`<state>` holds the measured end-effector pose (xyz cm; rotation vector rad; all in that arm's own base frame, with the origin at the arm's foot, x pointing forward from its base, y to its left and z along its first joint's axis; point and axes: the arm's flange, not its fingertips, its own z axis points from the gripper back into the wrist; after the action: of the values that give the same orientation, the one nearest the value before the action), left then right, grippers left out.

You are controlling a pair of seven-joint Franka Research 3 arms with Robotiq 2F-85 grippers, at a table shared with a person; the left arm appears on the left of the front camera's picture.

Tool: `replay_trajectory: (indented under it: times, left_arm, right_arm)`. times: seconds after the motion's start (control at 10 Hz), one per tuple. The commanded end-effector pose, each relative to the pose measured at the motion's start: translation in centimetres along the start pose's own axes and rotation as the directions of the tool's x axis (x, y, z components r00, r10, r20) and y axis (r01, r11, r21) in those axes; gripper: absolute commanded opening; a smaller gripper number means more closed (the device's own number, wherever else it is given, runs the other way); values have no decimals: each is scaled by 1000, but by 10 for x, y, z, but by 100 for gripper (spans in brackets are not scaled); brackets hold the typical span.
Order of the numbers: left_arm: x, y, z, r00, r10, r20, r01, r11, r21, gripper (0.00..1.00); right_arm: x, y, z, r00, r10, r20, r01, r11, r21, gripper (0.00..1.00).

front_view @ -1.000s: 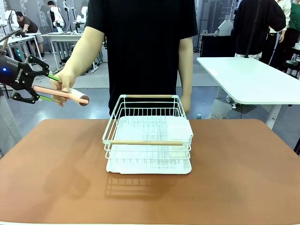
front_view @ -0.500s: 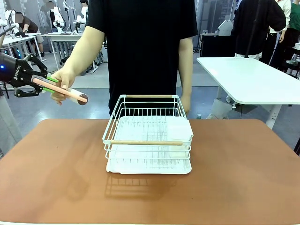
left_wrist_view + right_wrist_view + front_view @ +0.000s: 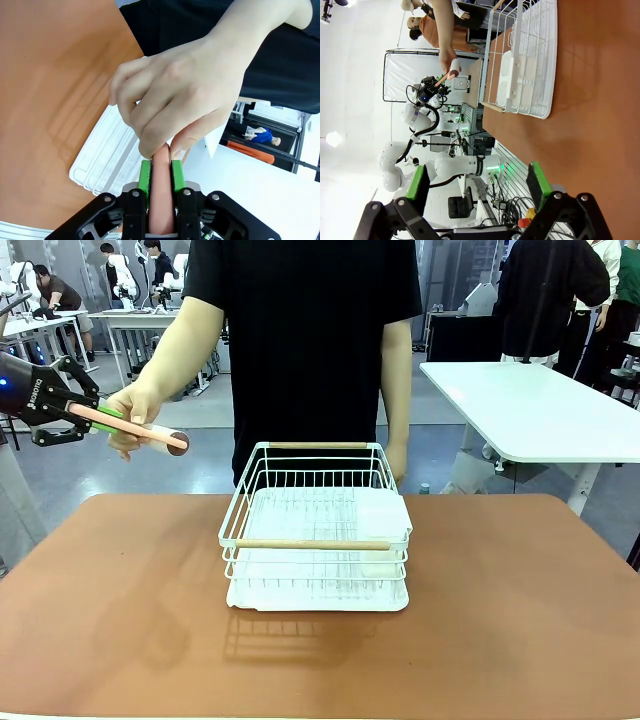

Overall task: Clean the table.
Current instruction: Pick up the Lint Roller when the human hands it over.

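Observation:
A roller with a pink handle (image 3: 120, 423) and a white head (image 3: 168, 440) is held in the air beyond the far left corner of the reddish-brown table (image 3: 120, 620). My left gripper (image 3: 88, 414) is shut on the handle (image 3: 161, 200), its green pads (image 3: 144, 175) pressed to both sides. A person's hand (image 3: 135, 412) still pinches the same handle (image 3: 175, 95) just past my fingertips. My right gripper (image 3: 477, 181) stands open and empty, hovering over the table (image 3: 600, 100).
A white wire rack (image 3: 315, 530) with wooden handles sits on a white tray at the table's middle back. The person stands right behind it. A white-topped table (image 3: 530, 410) is at the far right.
My left gripper's fingers have shut on the pink handle. Gripper, roller and the person's hand have risen slightly.

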<state>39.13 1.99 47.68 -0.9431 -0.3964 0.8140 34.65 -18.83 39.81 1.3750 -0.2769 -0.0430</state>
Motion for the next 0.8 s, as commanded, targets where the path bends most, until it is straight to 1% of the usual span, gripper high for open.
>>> replay_trajectory:
  times: [0.0, 0.1, 0.7]
  left_arm:
    - [-35, 37, 13, 1000, -26, 8, 26, 999, -25, 1]
    - [0, 0, 0, 1000, 0, 0, 0, 1000, 0, 1]
    - [0, 0, 0, 1000, 0, 0, 0, 1000, 0, 1]
  right_arm:
    - [-1, 2, -1, 1000, 13, 5, -13, 1000, 14, 100]
    - [-1, 2, -1, 1000, 13, 5, -13, 1000, 14, 100]
    - [-1, 2, -1, 1000, 13, 5, -13, 1000, 14, 100]
